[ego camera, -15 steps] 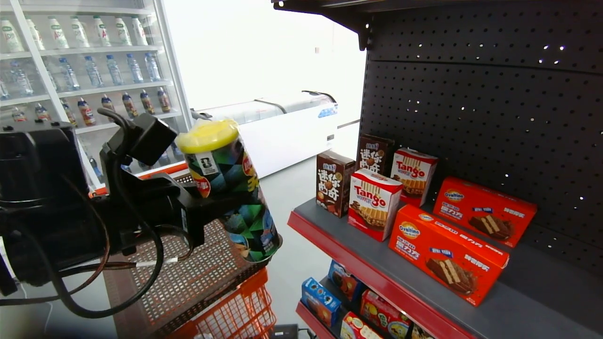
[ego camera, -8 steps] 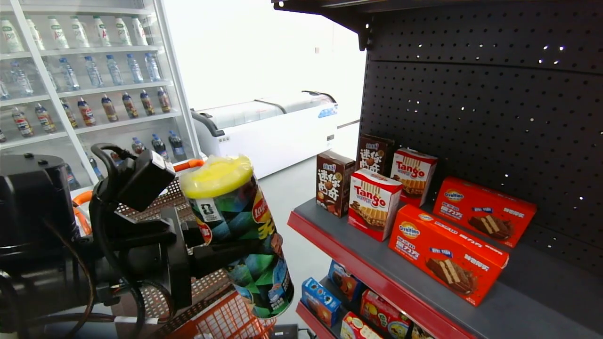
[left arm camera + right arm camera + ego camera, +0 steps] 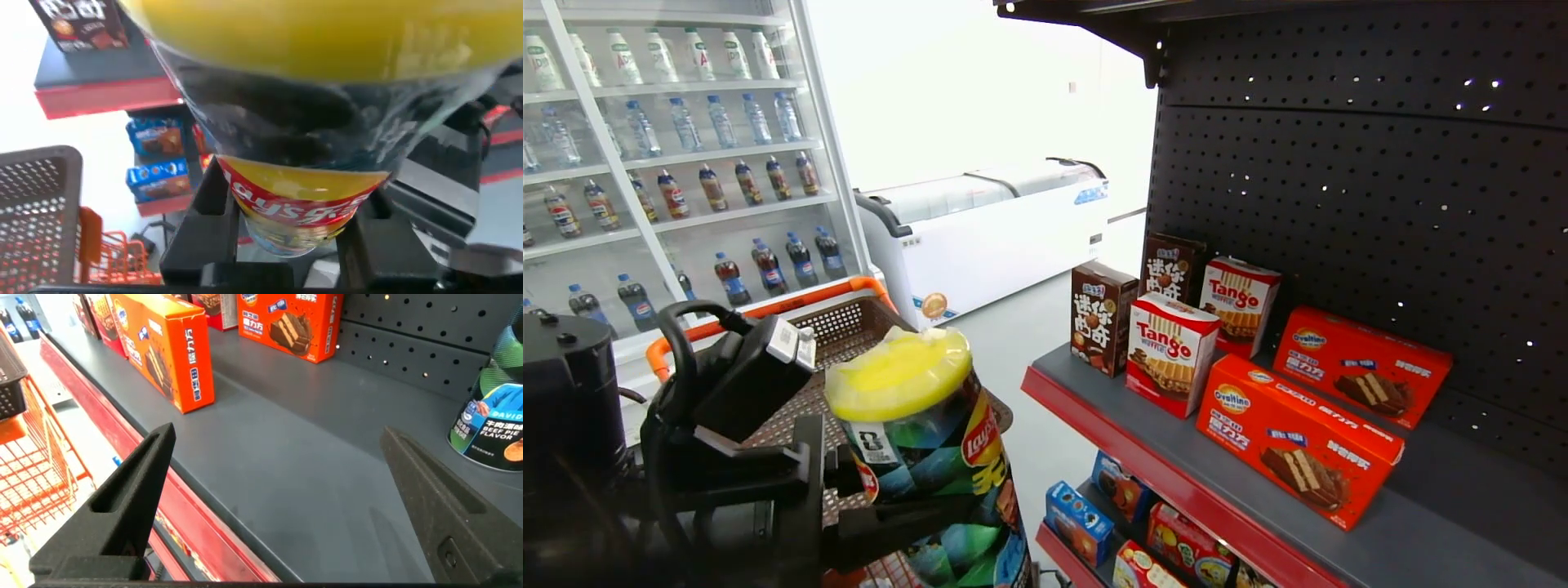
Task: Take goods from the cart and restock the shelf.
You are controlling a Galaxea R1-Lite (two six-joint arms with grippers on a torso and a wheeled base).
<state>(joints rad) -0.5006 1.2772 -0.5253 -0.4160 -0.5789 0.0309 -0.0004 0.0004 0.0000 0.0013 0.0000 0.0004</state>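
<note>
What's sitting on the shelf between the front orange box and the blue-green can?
Nothing: in the right wrist view the grey shelf is bare between the front orange box and the can.

Chip can (image 3: 931, 482) wore black, green and blue triangles under a yellow lid (image 3: 898, 376) | boxes (image 3: 1298, 441) were orange-red | shelf (image 3: 1462, 506) was grey, red-edged | cart (image 3: 792, 304) had an orange handle.
</note>
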